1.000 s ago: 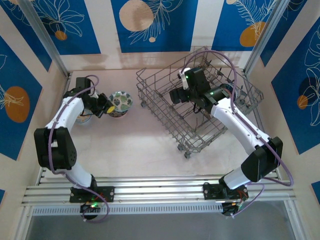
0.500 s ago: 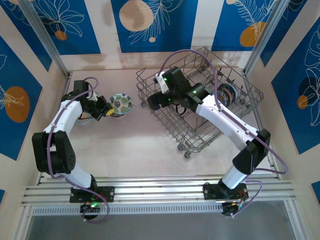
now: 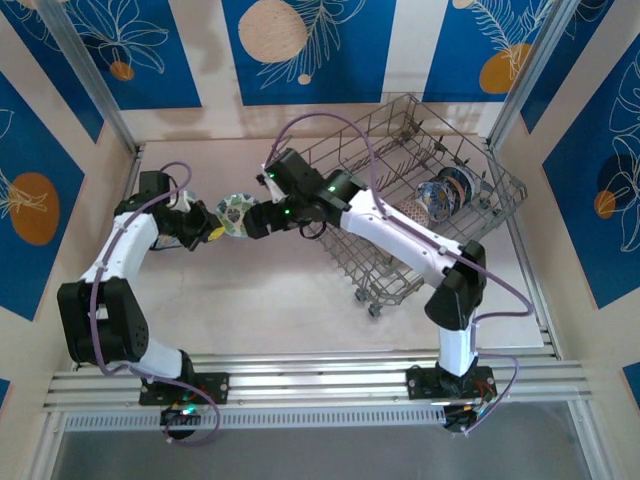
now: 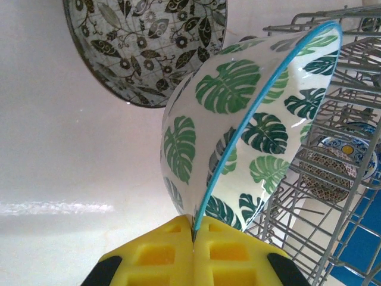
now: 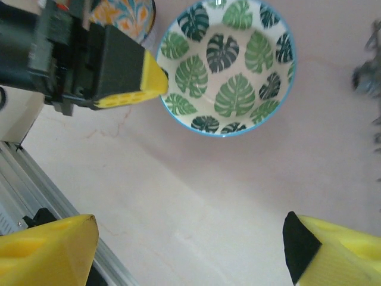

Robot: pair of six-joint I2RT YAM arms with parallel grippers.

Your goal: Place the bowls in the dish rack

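The left fingers (image 4: 161, 253) are pinched tight on the rim of a leaf-print bowl (image 4: 238, 119), white with green monstera leaves and a thin blue edge; the two yellow pads meet with only the bowl's wall between them. In the overhead view this bowl (image 3: 235, 213) sits left of the dish rack (image 3: 400, 150), above the table (image 3: 280, 290) and tipped on its side, between the left fingers (image 3: 207, 230) and the right fingers (image 3: 252, 221), which are close on its other side. From the right wrist, the bowl's open mouth (image 5: 229, 65) faces the camera, with one yellow tip of the left fingers (image 5: 134, 89) clamped on its edge. The right fingers (image 5: 47, 250) are spread wide — one at each lower corner of that view — and hold nothing; they do not touch the bowl. The bowl's foot is clear of the table. Just behind it, in the left wrist view, is a dark floral bowl (image 4: 149, 42) with grey leaves and vines. An orange-and-blue bowl (image 5: 122, 15) shows beyond the left arm in the right wrist view. The dish rack, a grey wire basket on small wheels, stands skewed on the right half of the table, and several bowls in the rack (image 3: 445, 190) stand on edge among the tines at its far right end — a blue-and-white one and a brown patterned one can be made out (image 4: 336, 170).
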